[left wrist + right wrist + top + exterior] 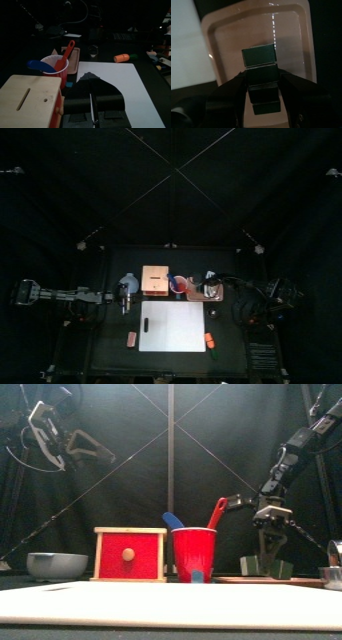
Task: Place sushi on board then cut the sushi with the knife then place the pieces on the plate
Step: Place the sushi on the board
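The left arm comes in from the left side and hangs above the table, left of the white cutting board [174,326]. The left gripper [90,79] holds nothing and its two jaws are pressed together. Under this arm, at the back left of the table, stands the blue-grey bowl [56,565]. Just right of the bowl is the pale wooden box [130,554] with its red drawer front turned to the front. Beside the box, very near to it, stands the red cup [197,549]; the blue knife [174,521] and the red knife [217,512] stand inside it, with the handles leaning out above the rim. The board lies in front of these things and nothing lies on it. One small pink toy [131,337] lies on the table just left of the board, and an orange toy [210,340] lies at its right edge. Right of the cup lies the pink tray [221,45], and the sushi roll [260,56] of dark green blocks is on the tray. The right gripper [263,76] reaches down over the tray; its jaws stand on both sides of the roll and pinch it, and one block at the end is outside the jaws
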Robot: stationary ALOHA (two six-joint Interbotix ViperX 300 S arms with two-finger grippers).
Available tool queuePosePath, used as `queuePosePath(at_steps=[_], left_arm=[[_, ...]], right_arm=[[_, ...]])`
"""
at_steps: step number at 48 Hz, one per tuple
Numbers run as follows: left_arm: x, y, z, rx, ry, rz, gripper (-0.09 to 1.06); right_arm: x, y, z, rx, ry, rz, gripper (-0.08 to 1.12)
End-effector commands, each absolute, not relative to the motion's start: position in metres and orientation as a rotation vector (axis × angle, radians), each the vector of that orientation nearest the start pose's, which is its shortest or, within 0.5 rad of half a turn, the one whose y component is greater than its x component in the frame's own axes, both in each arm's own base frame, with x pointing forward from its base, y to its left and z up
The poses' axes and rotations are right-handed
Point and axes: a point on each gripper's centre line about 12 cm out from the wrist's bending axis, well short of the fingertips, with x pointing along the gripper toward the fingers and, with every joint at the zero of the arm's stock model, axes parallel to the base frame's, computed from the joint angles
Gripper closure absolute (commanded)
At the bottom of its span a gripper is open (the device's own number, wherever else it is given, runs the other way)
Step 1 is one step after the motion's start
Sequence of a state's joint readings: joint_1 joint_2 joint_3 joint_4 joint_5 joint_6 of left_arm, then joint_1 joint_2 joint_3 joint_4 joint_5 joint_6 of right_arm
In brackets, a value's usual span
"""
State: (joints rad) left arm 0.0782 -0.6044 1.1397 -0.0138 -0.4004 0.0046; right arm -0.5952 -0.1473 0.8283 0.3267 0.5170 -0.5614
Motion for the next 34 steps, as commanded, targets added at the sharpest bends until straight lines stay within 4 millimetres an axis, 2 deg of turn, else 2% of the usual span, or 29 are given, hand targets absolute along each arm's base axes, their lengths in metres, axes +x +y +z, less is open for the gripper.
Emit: queuePosePath(at_steps=[1, 8, 17, 34], left_arm=[[0.255, 0.021, 0.244, -0.013, 0.119, 0.087, 0.97], [0.255, 0.021, 0.243, -0.011, 0.121, 0.087, 0.97], [0.255, 0.021, 0.243, -0.011, 0.122, 0.087, 0.96], [0.254, 0.022, 0.24, -0.009, 0.129, 0.088, 0.96]], right_arm=[[0.259, -0.149, 0.172, 0.305, 1.013, -0.282, 0.4], [0.256, -0.139, 0.191, 0.405, 0.971, -0.363, 0.4], [0.257, -0.111, 0.207, 0.46, 0.951, -0.453, 0.4], [0.278, -0.038, 0.214, 0.726, 0.875, -0.637, 0.4]])
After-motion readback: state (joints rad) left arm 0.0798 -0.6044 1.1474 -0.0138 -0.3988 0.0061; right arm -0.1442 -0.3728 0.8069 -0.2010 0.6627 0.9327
